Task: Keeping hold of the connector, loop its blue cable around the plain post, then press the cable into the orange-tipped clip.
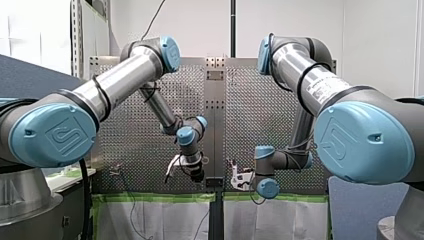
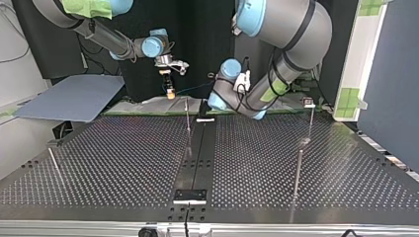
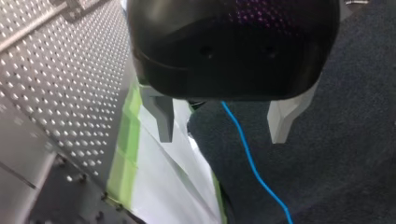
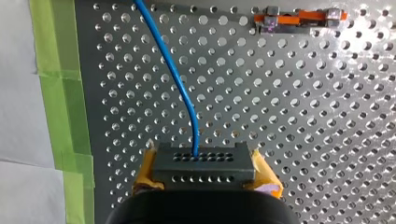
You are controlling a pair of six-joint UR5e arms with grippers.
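Yellow-padded right hand [image 4: 204, 173] clamps rectangular, hole-dotted connector [image 4: 203, 161]; blue cable [image 4: 173, 74] curves away.

The thin blue cable [image 3: 247, 154] disappears behind the black body of my left gripper [image 3: 222, 135] at one end; the frame's edge cuts off the other.

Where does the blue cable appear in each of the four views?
Front view: too thin to make out.
Top view: cable, a faint line beside my right gripper.
Left wrist view: cable seen between my left gripper's open fingers.
Right wrist view: cable rises from the connector held by my right gripper.
Shared landmark: the perforated table.
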